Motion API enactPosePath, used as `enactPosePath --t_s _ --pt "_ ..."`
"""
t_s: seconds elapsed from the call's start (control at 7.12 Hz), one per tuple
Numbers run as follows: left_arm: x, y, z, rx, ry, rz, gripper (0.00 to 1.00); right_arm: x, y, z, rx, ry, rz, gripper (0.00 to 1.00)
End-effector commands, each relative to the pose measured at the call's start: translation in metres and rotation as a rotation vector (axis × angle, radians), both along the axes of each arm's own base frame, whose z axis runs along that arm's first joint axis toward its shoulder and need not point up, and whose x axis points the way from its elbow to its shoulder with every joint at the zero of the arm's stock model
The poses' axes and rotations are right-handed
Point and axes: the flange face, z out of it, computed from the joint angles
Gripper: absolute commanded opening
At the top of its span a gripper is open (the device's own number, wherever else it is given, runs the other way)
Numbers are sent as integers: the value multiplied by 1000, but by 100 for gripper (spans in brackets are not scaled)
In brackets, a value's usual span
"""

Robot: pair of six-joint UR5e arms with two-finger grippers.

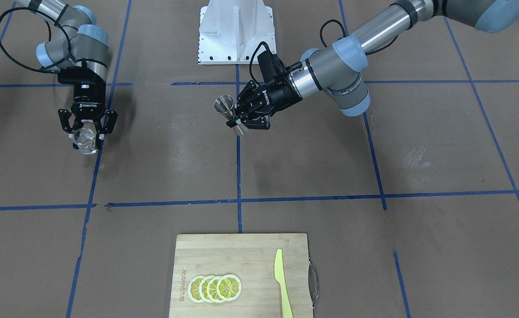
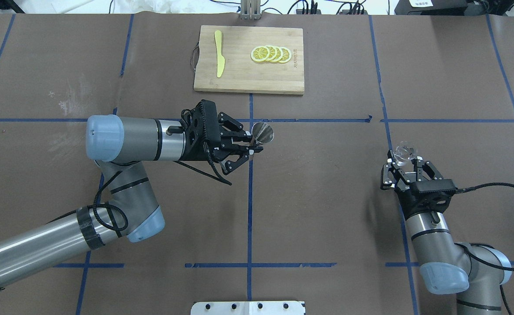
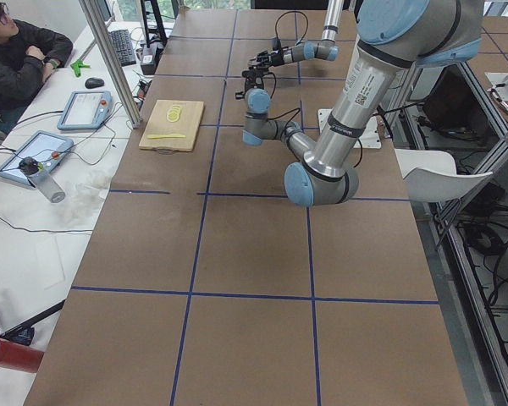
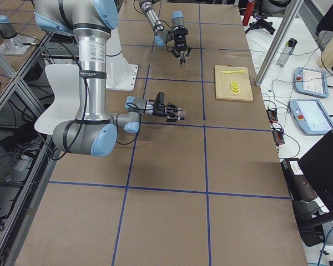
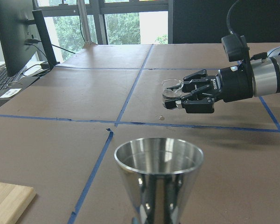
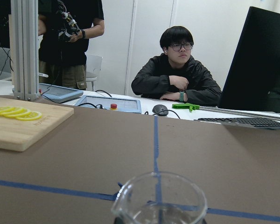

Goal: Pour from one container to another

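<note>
Scanning the overhead view from left to right. The left arm reaches in low across the surface [image 2: 326, 197]. Its left end effector [image 2: 251, 146] is clamped on the narrow waist of a steel jigger [image 2: 263, 133], near the centre tape line. In the left wrist view the jigger stands roughly upright with its mouth open to the top. It appears held clear of the surface. Whether it holds any liquid, I cannot tell.

Far centre: a wooden cutting board [image 2: 239, 78], with a yellow knife [image 2: 218, 59] on its left part and a row of overlapping lemon slices [image 2: 270, 54] on its right. Neither arm is near the board.

Right side: a small clear glass pitcher [image 2: 403, 151] with a pour lip. The right end effector [image 2: 403, 161] is closed around its wall from the near side, and the pitcher also appears raised off the surface. Its contents are not readable.

Progress, as a judgement: both containers are picked up, so the grasping stage looks complete. They sit well apart, with bare surface between them, and neither is tipped. The pour itself is not yet begun. What remains is to bring one rim over the other, tilt, empty, and level out again.
</note>
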Motion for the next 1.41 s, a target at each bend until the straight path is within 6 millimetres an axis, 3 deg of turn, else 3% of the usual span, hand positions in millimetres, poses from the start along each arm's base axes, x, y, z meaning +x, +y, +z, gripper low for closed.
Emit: enactPosePath --t_s 0.0,0.14,0.28,0.7,0.84,0.98,1.26 --pt "0 0 1 0 1 0 0 -20 -3 -44 33 49 -66 0" --pt "-1 0 2 0 1 0 0 -24 -5 -67 66 117 -94 0" --pt "-1 1 3 4 5 0 0 -38 -9 -110 88 40 -82 0" --pt "-6 3 20 0 5 -12 0 -19 -16 -176 98 17 -117 0" --pt "-6 3 20 2 6 -13 0 -5 -13 -209 88 61 -129 0" --pt "-5 4 19 3 8 -11 0 -3 -12 -247 79 90 -132 0" --pt "-4 5 19 1 5 -11 0 -23 -19 -294 60 157 -130 0"
